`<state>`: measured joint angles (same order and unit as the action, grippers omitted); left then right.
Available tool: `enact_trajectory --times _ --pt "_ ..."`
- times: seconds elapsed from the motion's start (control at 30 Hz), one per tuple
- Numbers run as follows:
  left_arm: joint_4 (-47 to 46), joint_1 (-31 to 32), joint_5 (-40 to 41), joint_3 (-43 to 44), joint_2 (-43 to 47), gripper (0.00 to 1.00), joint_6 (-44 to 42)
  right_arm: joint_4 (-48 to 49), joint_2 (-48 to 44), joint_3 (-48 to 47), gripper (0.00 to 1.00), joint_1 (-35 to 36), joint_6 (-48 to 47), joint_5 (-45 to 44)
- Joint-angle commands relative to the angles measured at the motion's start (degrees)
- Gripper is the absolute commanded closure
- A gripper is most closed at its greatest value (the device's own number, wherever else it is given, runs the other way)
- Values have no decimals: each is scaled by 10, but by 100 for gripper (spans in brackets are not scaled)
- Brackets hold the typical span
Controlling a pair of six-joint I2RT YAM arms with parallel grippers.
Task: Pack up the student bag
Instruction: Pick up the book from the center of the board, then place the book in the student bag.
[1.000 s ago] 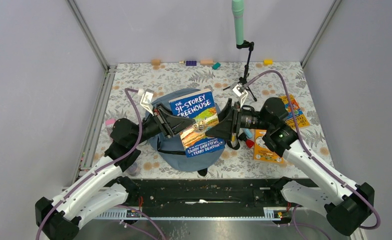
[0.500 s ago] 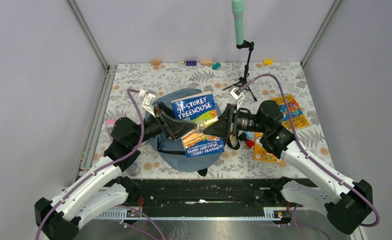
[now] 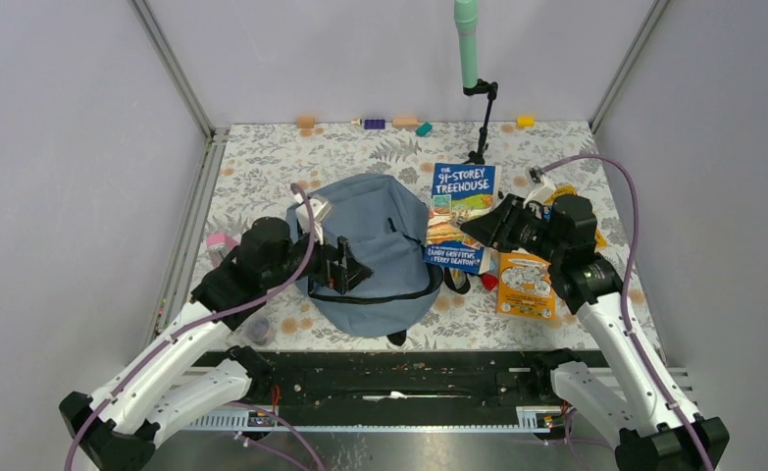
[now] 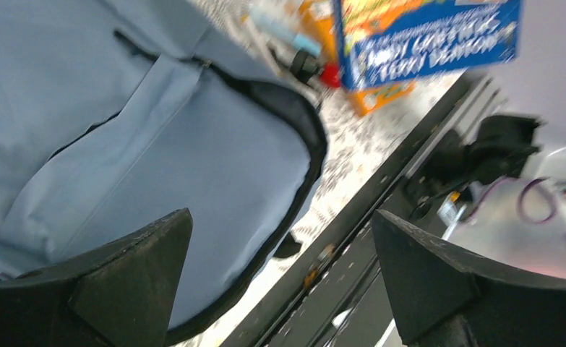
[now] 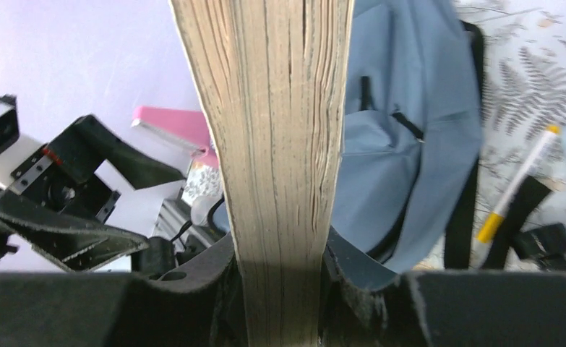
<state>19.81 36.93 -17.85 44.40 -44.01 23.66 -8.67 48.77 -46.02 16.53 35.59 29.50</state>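
The student bag [image 3: 375, 250], grey-blue with black trim, lies flat in the middle of the table. My left gripper [image 3: 353, 270] hovers open over its near part, and the left wrist view shows the bag [image 4: 121, 130] below my empty gripper [image 4: 281, 214]. My right gripper [image 3: 480, 228] is shut on the right edge of a blue "91-Storey Treehouse" book [image 3: 461, 216], held above the table just right of the bag. In the right wrist view the book's page edge [image 5: 272, 144] stands clamped in my gripper [image 5: 280, 267], with the bag [image 5: 410, 144] beyond it.
An orange book [image 3: 525, 285] and another book [image 3: 576, 211] lie on the right, partly under my right arm. A pen [image 5: 515, 184] and small red and black items [image 3: 487, 282] sit beside the bag. A microphone stand [image 3: 478, 118] and coloured blocks [image 3: 375, 124] are at the back.
My left gripper let go of the book, opened wide and drew back over the bag. My right gripper, shut on the book, carried it right, off the bag.
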Motion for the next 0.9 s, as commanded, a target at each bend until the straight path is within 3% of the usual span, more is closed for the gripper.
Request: enact_trajectory --times 0.0,0.1,0.23,0.5,0.63,0.87 --pt "172 18 28 84 -51 1 -137 10 -30 8 100 -42 5 34" --pt "219 61 38 106 -94 1 -214 9 -39 23 100 -54 10 44" --pt "234 155 136 106 -147 1 -271 10 -43 34 100 -61 14 55" --pt "213 189 232 102 -216 3 -278 9 -38 35 100 -71 16 74" --pt "196 189 268 95 -220 9 -270 10 -37 38 100 -74 17 77" --pt "168 189 307 81 -213 31 -263 10 -33 41 100 -77 20 86"
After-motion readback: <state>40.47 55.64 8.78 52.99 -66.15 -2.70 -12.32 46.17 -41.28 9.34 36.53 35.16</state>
